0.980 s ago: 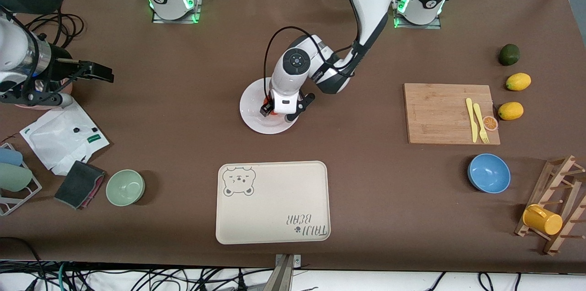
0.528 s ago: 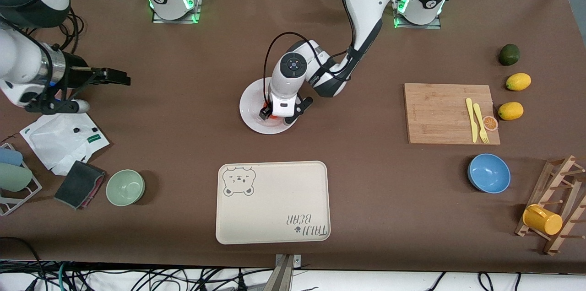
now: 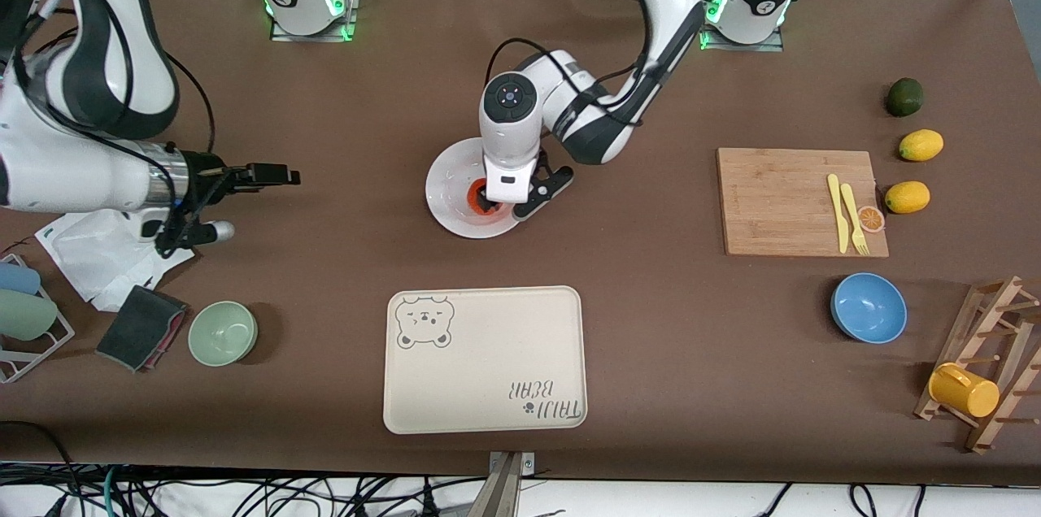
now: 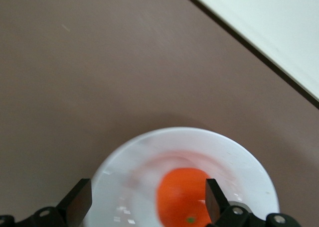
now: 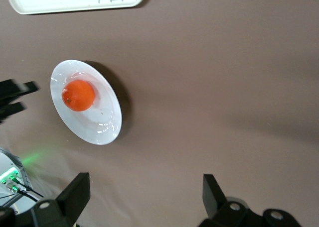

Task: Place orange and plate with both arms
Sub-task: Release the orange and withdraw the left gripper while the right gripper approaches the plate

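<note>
The orange (image 3: 475, 197) lies on the white plate (image 3: 446, 180) in the middle of the table. My left gripper (image 3: 506, 208) hangs just above the plate, open; the orange (image 4: 182, 196) sits below the fingers and nothing grips it. The plate fills only the lower part of the left gripper's wrist view. My right gripper (image 3: 276, 174) is open and empty, in the air over bare table toward the right arm's end. Its wrist view shows the orange (image 5: 78, 95) on the plate (image 5: 104, 125), apart from the right gripper (image 5: 144, 187).
The beige bear tray (image 3: 484, 358) lies nearer the front camera than the plate. A green bowl (image 3: 223, 332), a dark sponge (image 3: 140, 327) and a white bag (image 3: 98, 249) are below the right arm. A cutting board (image 3: 781, 200), a blue bowl (image 3: 868, 307) and lemons (image 3: 907, 197) lie toward the left arm's end.
My left gripper has let go of the orange, turned and risen a little over the plate. My right arm has swung in toward the plate.
</note>
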You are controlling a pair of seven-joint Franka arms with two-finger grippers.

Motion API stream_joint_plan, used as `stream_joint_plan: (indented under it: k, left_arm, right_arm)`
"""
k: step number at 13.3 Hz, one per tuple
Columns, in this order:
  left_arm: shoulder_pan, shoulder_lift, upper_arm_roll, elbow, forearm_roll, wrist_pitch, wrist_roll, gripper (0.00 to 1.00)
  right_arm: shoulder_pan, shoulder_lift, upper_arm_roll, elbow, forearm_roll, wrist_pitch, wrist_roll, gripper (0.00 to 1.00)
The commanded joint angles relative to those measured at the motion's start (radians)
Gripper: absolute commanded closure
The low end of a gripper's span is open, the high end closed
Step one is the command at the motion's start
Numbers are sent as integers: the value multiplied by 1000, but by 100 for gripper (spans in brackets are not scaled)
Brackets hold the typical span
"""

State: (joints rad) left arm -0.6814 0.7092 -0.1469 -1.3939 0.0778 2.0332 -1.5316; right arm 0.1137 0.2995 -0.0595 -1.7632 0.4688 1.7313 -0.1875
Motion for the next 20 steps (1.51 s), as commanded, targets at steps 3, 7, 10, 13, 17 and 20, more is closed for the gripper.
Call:
stream_joint_plan:
  k: [3, 7, 10, 13, 17, 20]
  left_arm:
    - [133, -121, -2, -28, 30, -315, 417, 0]
    - [328, -198, -5, -39, 30, -461, 768, 0]
    - [449, -304, -10, -82, 17, -526, 994, 0]
    - [535, -423, -14, -89, -19, -620, 1134, 0]
    - [671, -530, -14, -99, -87, -677, 1390, 0]
    - [739, -554, -13, -105, -117, -674, 1572, 0]
  right_arm:
    - [0, -176, 75, -397, 168, 328, -118, 0]
    - [-2, -238, 231, -608, 328, 618, -118, 0]
    - [0, -154, 337, -611, 465, 770, -118, 0]
    - [-2, -70, 418, -604, 661, 905, -125, 0]
    - [0, -13, 426, -595, 752, 913, -161, 1]
    - [1, 44, 426, -555, 752, 913, -162, 2]
